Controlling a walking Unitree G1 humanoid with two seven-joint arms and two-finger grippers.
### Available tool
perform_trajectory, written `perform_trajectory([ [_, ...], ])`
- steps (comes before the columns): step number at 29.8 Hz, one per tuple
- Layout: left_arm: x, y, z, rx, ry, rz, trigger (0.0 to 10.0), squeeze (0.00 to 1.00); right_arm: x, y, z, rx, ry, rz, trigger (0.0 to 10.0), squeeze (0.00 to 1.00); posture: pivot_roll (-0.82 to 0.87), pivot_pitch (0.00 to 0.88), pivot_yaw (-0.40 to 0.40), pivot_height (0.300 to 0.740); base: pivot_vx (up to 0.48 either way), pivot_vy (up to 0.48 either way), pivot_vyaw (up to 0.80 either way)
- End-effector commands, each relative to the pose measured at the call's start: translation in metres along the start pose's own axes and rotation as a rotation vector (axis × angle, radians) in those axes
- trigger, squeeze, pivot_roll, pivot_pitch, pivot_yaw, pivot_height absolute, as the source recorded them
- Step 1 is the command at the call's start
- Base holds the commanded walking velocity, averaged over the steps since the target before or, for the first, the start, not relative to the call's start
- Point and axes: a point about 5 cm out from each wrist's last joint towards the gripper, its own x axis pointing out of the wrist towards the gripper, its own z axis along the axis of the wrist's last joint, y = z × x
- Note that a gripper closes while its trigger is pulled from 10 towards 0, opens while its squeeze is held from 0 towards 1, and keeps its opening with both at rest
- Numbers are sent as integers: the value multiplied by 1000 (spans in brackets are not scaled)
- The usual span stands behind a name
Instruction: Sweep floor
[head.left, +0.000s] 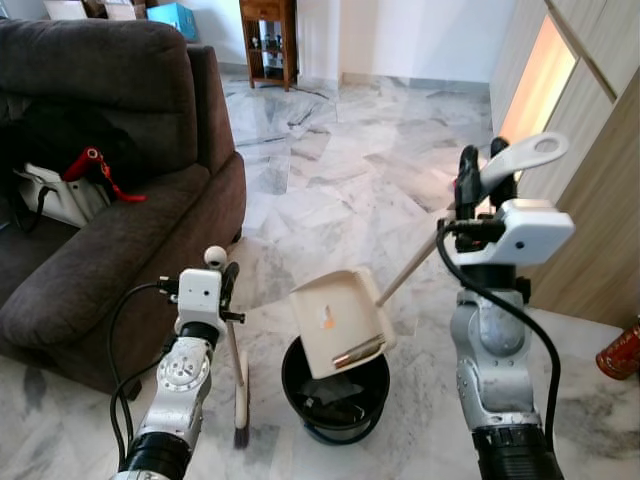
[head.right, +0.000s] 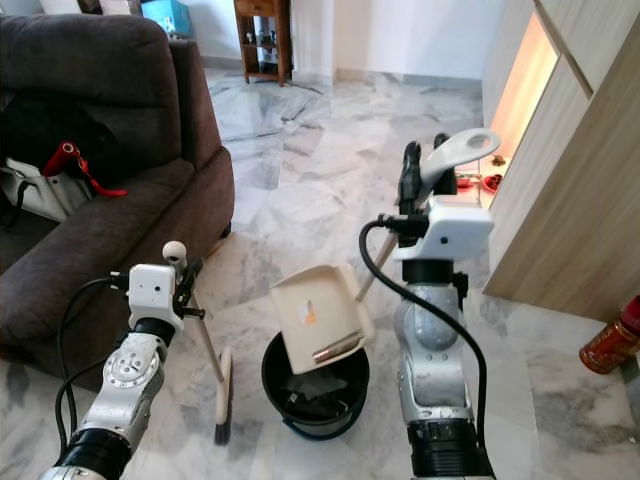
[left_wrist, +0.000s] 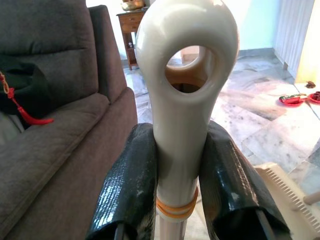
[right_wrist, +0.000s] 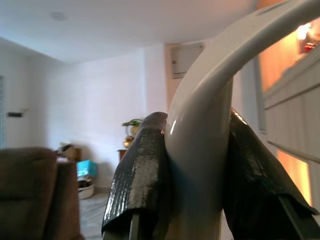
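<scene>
Head view: right gripper (head.left: 483, 170) clamped the dustpan (head.left: 338, 322) handle, tipped over the bin (head.left: 335, 395) (emptying step). Left gripper (head.left: 225, 275) clamped the broom (head.left: 240, 385). Next: probably steeper tilt.

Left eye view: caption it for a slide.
Right gripper tips dustpan over black bin; left gripper holds broom.

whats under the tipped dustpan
A black bin stands on the floor right below the dustpan, which the right gripper holds by its handle. Some dark rubbish shows inside; the pan hides the rest.
</scene>
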Motion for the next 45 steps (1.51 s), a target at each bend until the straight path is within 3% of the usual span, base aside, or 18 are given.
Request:
perform_trajectory([
  [1, 4, -1, 12, 11, -68, -10, 10000, 0, 5, 8, 24, -25, -126, 41, 10000, 0, -18, 0, 36, 740, 0, 0, 0],
  [14, 5, -4, 13, 0, -71, -20, 10000, 0, -7, 29, 32, -101, -156, 141, 10000, 0, -20, 0, 31, 740, 0, 0, 0],
  [17, 5, -5, 12, -1, -72, -21, 10000, 0, -11, 35, 35, -172, -183, 193, 10000, 0, -25, 0, 32, 740, 0, 0, 0],
  [24, 5, -5, 12, -4, -73, -23, 10000, 0, -20, 47, 41, -185, -189, 248, 10000, 0, -27, 0, 29, 740, 0, 0, 0],
  [35, 5, -6, 12, -9, -76, -21, 10000, 0, -31, 60, 53, -98, -180, 254, 10000, 0, -28, 0, 24, 740, 0, 0, 0],
  [45, 6, -7, 12, -13, -78, -22, 10000, 0, -35, 68, 59, -173, -232, 312, 10000, 0, -31, 0, 21, 740, 0, 0, 0],
])
